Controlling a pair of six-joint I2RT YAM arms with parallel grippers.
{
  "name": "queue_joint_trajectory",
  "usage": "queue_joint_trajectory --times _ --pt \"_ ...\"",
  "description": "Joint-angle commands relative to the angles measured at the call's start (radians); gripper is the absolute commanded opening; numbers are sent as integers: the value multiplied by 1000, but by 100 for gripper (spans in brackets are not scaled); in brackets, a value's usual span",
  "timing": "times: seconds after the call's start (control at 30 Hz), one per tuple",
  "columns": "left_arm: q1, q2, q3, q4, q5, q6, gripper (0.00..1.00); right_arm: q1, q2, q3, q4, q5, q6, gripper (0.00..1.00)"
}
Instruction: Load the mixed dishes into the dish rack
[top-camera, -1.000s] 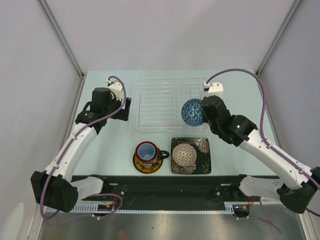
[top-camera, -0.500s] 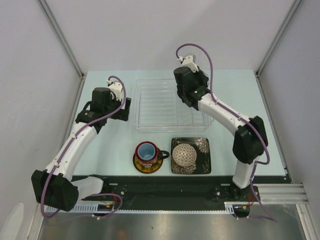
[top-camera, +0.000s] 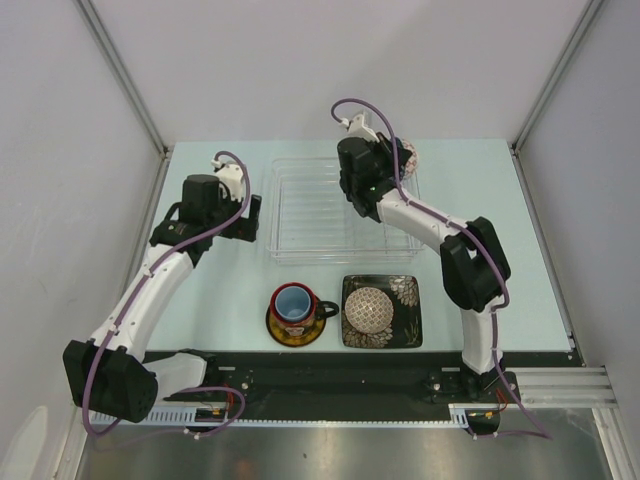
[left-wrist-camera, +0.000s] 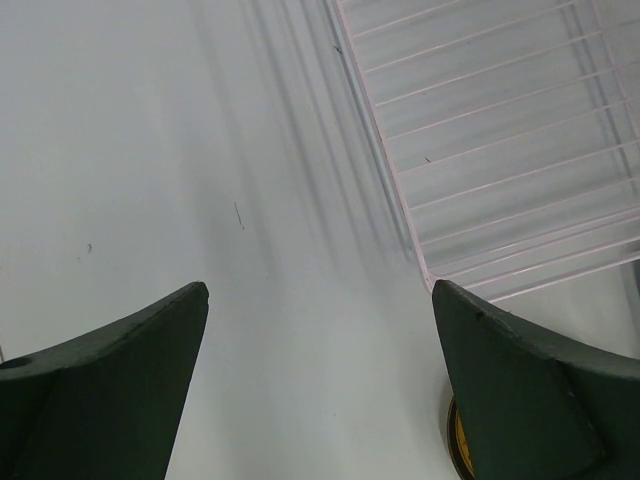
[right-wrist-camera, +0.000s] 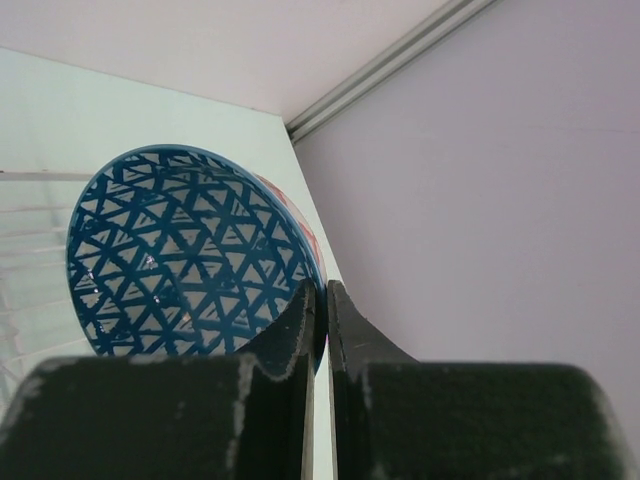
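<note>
Clearly, the placing of a first dish is in hand. The right gripper (right-wrist-camera: 322, 295) has its jaws nearly together, pinching the rim of the small round bowl with a blue lattice pattern (right-wrist-camera: 190, 250). It holds the bowl on its edge at the far right corner of the large see-through dish rack with thin pale ribs (top-camera: 310, 205). Whether the bowl touches the ribs cannot be told.

The left gripper (left-wrist-camera: 320, 290) hovers over the pale green table (top-camera: 460, 200), just beside the rack's left wall, jaws wide apart and holding nothing. The black flowered mug (top-camera: 316, 309) on the round yellow-and-dark saucer (top-camera: 280, 334) and the square black plate with white flowers (top-camera: 405, 295) wait on the table in front of the rack.

The next move probably asks to lower the bowl between two ribs until it is supported, and only then to open the jaws, so that it does not roll or fall flat.
</note>
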Motion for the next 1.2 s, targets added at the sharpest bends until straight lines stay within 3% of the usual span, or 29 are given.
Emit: queue_joint_trajectory --times 0.0,0.73,0.8,0.87,1.0,1.07,1.17 --pt "9 -4 29 7 17 -29 100 -10 43 55 -111 -2 151 0" --pt "39 -10 6 13 38 -20 100 -24 227 84 -354 -88 375 0" --pt "41 -10 9 10 37 -20 100 -24 230 98 -389 -117 403 16" --pt "41 -12 11 5 37 -15 100 -24 226 113 -452 -143 449 39" --pt "42 -15 9 3 41 -15 100 -28 172 107 -528 -209 523 58" --pt "42 -13 11 3 44 -17 100 -28 132 99 -558 -217 550 76" --pt "42 -15 11 5 52 -18 99 -15 54 70 -574 -217 541 89"
